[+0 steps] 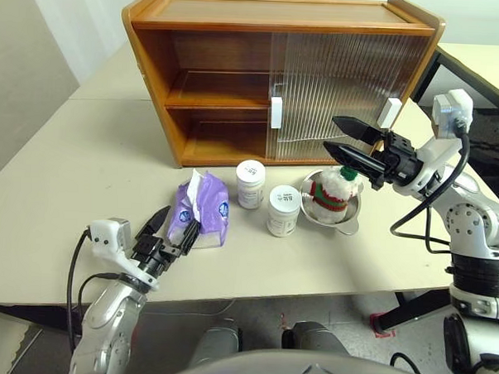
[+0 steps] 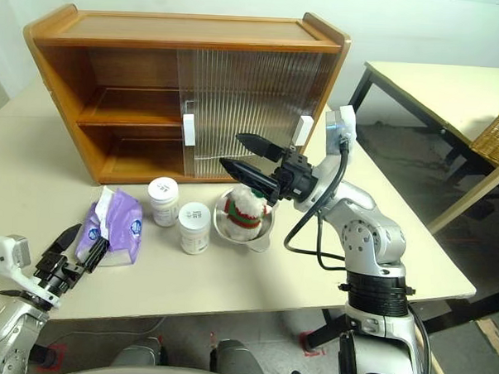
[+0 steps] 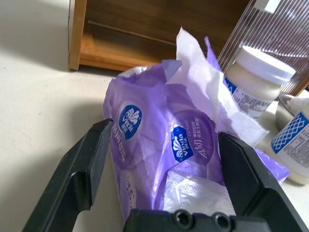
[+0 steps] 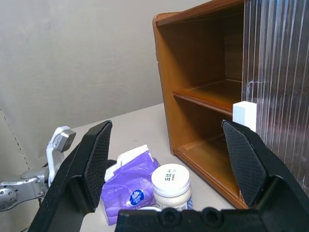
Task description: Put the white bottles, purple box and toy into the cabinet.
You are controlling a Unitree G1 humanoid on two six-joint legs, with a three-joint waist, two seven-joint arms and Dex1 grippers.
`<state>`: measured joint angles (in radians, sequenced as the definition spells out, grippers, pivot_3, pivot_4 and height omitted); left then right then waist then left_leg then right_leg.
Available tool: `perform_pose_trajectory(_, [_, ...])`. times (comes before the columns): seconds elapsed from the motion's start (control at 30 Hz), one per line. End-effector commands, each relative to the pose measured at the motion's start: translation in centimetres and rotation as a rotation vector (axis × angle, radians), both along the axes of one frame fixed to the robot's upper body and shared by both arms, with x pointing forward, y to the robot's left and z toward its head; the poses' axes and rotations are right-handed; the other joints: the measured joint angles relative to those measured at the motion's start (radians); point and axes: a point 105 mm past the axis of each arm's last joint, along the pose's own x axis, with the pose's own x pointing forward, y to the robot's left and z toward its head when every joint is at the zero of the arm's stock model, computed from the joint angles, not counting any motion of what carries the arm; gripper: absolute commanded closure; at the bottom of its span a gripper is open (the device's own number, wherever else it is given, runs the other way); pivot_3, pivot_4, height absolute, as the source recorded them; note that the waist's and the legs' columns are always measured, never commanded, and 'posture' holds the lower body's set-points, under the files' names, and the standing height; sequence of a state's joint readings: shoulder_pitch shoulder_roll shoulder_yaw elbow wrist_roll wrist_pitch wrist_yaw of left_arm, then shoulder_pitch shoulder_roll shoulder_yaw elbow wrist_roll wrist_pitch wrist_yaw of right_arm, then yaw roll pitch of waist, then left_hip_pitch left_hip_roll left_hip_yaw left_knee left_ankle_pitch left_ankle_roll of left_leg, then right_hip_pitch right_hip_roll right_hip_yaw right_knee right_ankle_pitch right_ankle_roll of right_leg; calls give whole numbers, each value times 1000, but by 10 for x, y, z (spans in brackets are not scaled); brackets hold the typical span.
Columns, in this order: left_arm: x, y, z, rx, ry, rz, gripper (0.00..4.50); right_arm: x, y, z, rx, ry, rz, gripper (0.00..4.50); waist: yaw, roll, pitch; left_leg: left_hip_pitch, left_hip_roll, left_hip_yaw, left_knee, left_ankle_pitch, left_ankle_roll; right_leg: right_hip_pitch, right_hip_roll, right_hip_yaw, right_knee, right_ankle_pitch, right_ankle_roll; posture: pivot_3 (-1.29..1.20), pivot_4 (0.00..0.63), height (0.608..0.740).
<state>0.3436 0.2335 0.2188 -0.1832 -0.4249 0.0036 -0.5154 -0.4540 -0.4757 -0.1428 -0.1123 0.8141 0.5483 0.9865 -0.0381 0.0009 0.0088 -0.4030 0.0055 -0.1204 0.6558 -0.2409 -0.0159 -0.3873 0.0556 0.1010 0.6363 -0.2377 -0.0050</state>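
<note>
Left wrist view: the left gripper has its two black fingers spread wide, one on each side of the purple box, straddling the pack without yet squeezing it. That placement reads as the set-up for a grasp, fingers bracketing the soft pack across its narrow width.

From the head camera, the purple box lies on the table at about 6 o'clock from the cabinet's open half. Its long axis runs from 7 o'clock to 1 o'clock, with the white tissue tuft at the far end, pointing toward the cabinet.

Two white bottles stand upright just at 3 o'clock of the box, close together, lids up. At 3 o'clock of them the toy sits upright in a steel bowl.

The right gripper hangs above the toy, fingers apart and empty, aimed toward 9 o'clock, probably waiting clear of the left arm's work. The cabinet's sliding doors cover its right half, leaving both left shelves open for loading.
</note>
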Motion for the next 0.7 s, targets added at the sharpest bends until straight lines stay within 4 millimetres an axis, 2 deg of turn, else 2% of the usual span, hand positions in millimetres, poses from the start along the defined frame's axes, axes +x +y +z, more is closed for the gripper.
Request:
perform_pose_trajectory(0.03, [-8, 5, -19, 10, 74, 15, 45, -1, -1, 4, -9, -16, -5, 0, -1, 0, 0, 0, 0, 0, 0, 0, 0, 0, 0, 0, 0, 0, 0, -83, 17, 740])
perform_pose_trajectory(0.33, [-12, 5, -31, 7, 110, 30, 45, -1, -3, 4, -10, -17, -12, 0, -2, 1, 0, 1, 0, 0, 0, -1, -2, -2, 0, 0, 0, 0, 0, -85, 20, 740])
perform_pose_trajectory(0.43, [-10, 4, -30, 4, 103, 27, 629, -1, -2, 4, -10, -17, -12, 0, -2, 2, 0, 1, 0, 0, 0, -1, -2, -2, 0, 0, 0, 0, 0, -85, 21, 740])
perform_pose_trajectory(0.7, [-4, 3, -26, 14, 73, 4, 3362, 0, -2, 4, -11, -16, -13, 0, -2, 2, 0, 1, 0, 0, -4, -1, -2, -1, 0, 0, 0, 0, -1, -86, 22, 740])
